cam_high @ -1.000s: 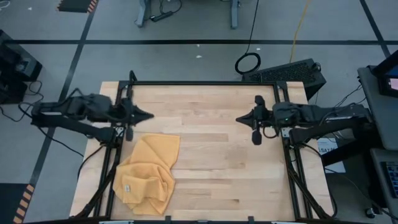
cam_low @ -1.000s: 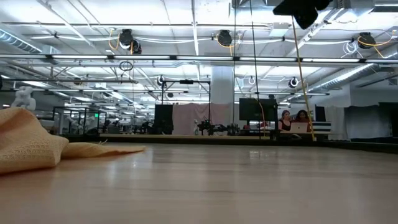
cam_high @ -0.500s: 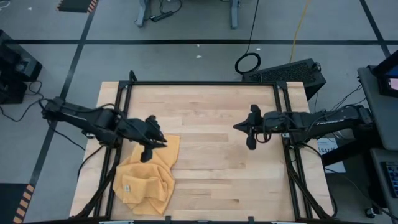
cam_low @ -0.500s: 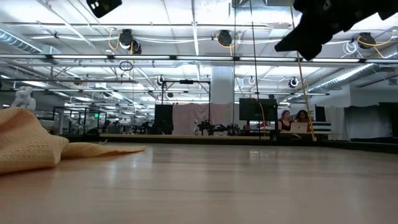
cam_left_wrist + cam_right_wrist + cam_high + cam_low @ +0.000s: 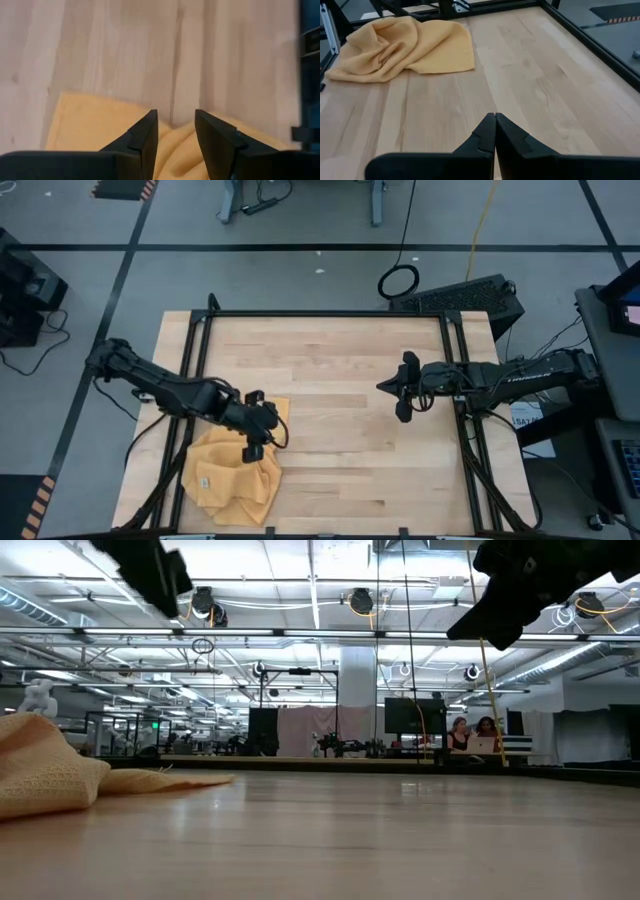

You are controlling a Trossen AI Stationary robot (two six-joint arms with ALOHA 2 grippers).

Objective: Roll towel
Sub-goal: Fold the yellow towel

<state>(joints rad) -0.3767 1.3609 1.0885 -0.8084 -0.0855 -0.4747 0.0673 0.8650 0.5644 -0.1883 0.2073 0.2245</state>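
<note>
High view shows the mustard-yellow towel (image 5: 237, 470) lying crumpled at the near left part of the wooden surface (image 5: 340, 360), a small white tag (image 5: 203, 482) on its left edge. Above its upper right corner hangs the left gripper (image 5: 254, 440); the left wrist view has its fingers (image 5: 144, 137) parted with a clear gap, nothing between them, cloth beneath. Out over the right side of the surface, well apart from the towel, the right gripper (image 5: 398, 398) hangs with fingers (image 5: 486, 131) pressed together, empty.

towel (image 5: 45, 772) cut off at low view's edge
</note>
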